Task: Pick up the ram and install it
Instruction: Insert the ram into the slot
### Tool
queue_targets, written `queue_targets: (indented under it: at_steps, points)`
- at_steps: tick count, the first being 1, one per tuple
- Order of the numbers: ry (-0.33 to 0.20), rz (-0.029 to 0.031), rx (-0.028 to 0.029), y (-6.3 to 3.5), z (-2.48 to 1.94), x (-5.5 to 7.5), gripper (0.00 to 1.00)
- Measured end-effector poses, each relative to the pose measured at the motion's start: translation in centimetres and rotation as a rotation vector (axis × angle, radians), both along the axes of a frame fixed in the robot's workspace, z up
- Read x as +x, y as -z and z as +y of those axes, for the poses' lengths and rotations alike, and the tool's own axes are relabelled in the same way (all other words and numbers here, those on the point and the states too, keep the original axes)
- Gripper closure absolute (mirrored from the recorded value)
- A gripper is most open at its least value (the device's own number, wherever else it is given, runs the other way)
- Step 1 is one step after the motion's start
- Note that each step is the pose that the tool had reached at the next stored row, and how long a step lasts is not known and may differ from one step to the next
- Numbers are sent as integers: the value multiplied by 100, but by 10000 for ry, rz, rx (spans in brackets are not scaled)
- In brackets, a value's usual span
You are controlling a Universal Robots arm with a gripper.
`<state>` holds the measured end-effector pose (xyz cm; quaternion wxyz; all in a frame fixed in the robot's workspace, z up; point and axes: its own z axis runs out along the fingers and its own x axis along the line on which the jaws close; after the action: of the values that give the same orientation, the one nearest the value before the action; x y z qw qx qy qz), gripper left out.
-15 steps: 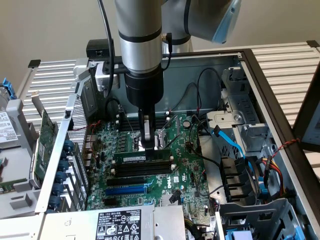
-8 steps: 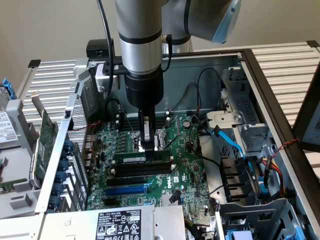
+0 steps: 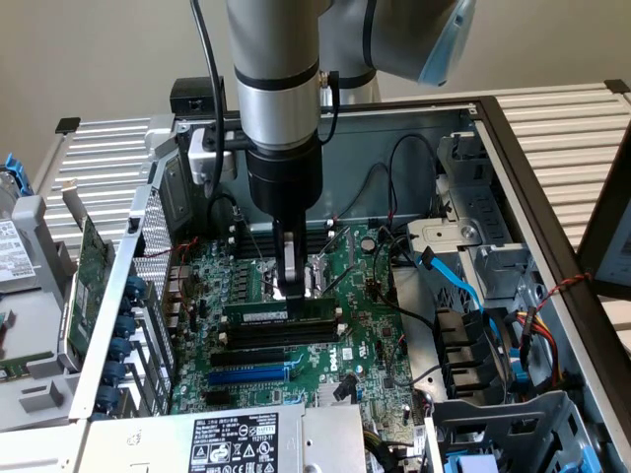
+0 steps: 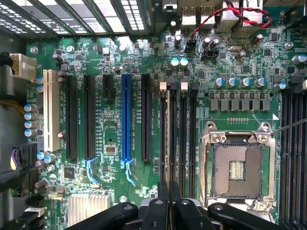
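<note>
Gripper (image 3: 288, 292) pinched shut on the ram (image 3: 311, 308), ram upright beside black slots (image 3: 281, 341), Dell logo (image 3: 335, 365) on green motherboard (image 3: 367, 320)

We've got a matt green ram (image 3: 296, 310) with a papery label (image 3: 262, 314), shiny bare-metal CPU socket frame (image 4: 238, 139), glossy blue plastic slot (image 4: 126, 115) and ribbed metal heatsink (image 4: 88, 207).

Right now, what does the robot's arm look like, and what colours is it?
The arm is a thick silver-grey tube with a light blue cap at its joint. Below it comes a round black wrist piece. Black cables run alongside. The gripper is slim and dark, with black jointed bars behind its tips.
</note>
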<state>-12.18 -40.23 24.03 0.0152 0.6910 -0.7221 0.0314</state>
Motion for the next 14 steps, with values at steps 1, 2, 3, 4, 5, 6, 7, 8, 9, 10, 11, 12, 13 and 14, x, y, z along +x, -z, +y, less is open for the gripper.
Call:
queue_targets:
  at_steps: [1,2,3,4,5,6,7,8,9,10,11,12,13,14]
  points:
    - [-1,-8,-1,1,0,1,87]
    - [-2,-21,0,2,0,1,87]
    - [-1,-48,2,3,0,0,87]
    - [0,-89,2,4,0,0,87]
    - [1,-121,3,5,0,-1,87]
    - [-1,-127,4,8,0,0,87]
    - [-2,-127,3,10,0,0,87]
    - [-2,-126,1,11,-1,-1,87]
    - [0,-127,2,13,-2,-2,87]
    - [1,-127,2,14,-4,-2,87]
    - [1,-128,2,15,-7,-2,87]
    - [0,-127,2,16,-9,-2,87]
    - [0,-127,1,17,-11,-2,87]
    - [0,-127,2,18,-14,-2,87]
